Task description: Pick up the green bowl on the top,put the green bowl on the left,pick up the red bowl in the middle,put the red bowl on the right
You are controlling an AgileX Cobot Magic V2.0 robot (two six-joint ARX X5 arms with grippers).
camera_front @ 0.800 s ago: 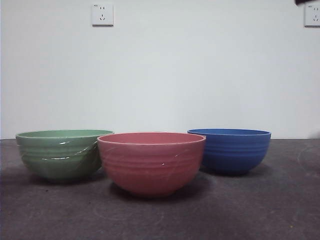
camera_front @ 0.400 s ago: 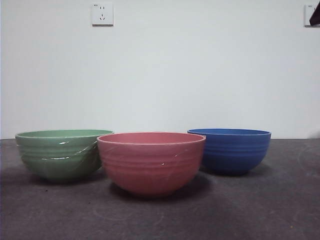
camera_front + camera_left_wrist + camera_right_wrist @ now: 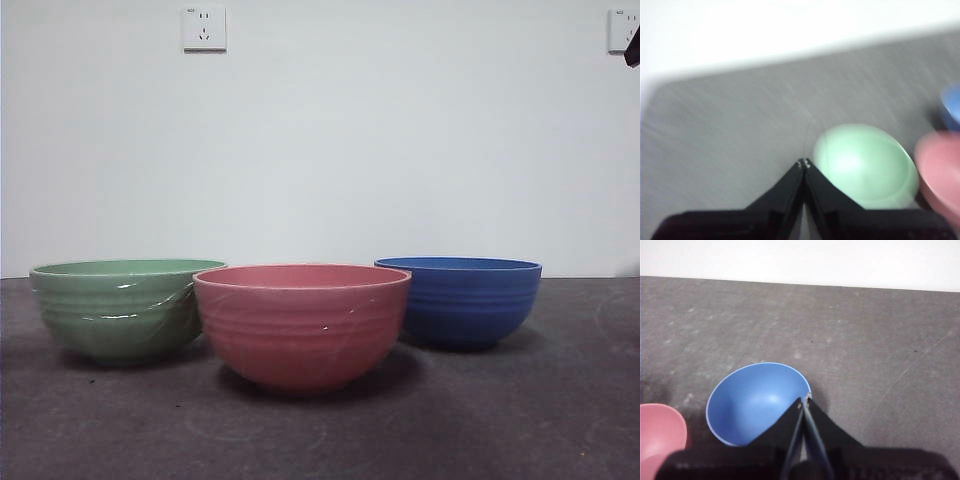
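White wall (image 3: pixel 400 150) with two sockets (image 3: pixel 204 28) backs a dark grey table (image 3: pixel 500 420). Green bowl (image 3: pixel 125 308) left, red bowl (image 3: pixel 302 325) centre-front, blue bowl (image 3: pixel 460 300) right — all upright. Left gripper (image 3: pixel 804 164) and right gripper (image 3: pixel 805 400) — jaws closed, empty, raised.

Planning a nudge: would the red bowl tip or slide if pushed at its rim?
The salmon-red ribbed round bowl narrows to a small base under a wide rim, so a high push might rock it. It looks rigid. Its glossy glints hint at a smooth, possibly slippery wall; a low push would probably slide it across the dark table.
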